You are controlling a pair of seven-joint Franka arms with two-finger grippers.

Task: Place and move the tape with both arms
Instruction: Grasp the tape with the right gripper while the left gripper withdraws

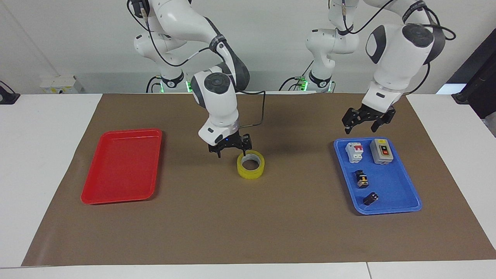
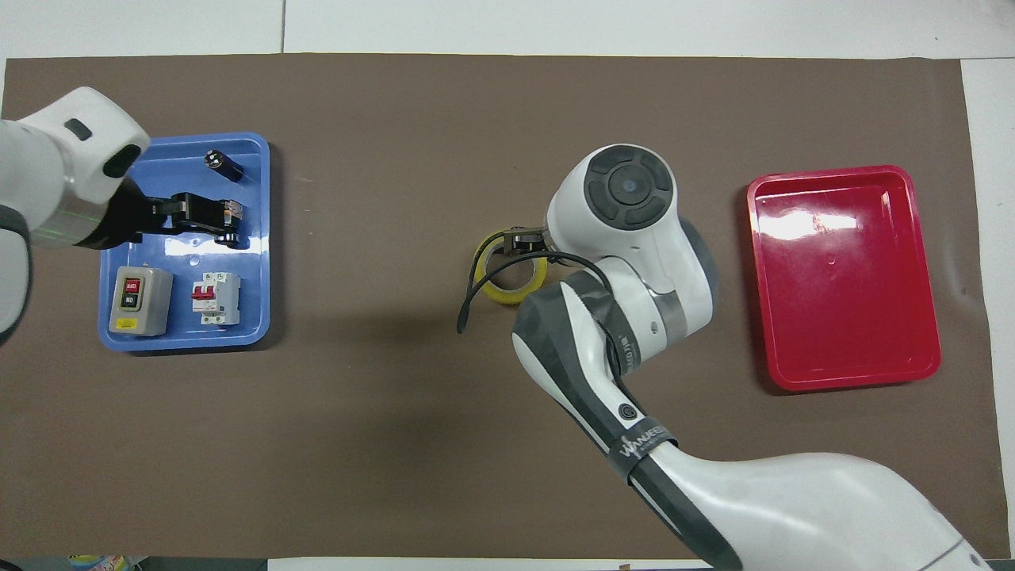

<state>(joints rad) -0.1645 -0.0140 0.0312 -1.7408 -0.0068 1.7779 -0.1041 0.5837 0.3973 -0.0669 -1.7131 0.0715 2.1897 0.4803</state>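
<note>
The yellow tape (image 1: 251, 170) lies flat on the brown mat at mid-table, its rim showing as a ring (image 2: 501, 295) under the arm in the overhead view. My right gripper (image 1: 231, 152) is open and low at the roll. One fingertip (image 1: 245, 154) reaches over the ring's hole, the other stands outside it toward the red tray. From above, the right gripper (image 2: 519, 240) is mostly hidden by its own wrist. My left gripper (image 1: 362, 126) hangs open and empty over the blue tray. From above, the left gripper (image 2: 194, 214) is over that tray.
A red tray (image 1: 122, 166) (image 2: 844, 277) lies toward the right arm's end. The blue tray (image 1: 387, 182) (image 2: 178, 337) toward the left arm's end holds a grey switch box (image 1: 381, 151), a white breaker (image 1: 354, 152) and two small black parts.
</note>
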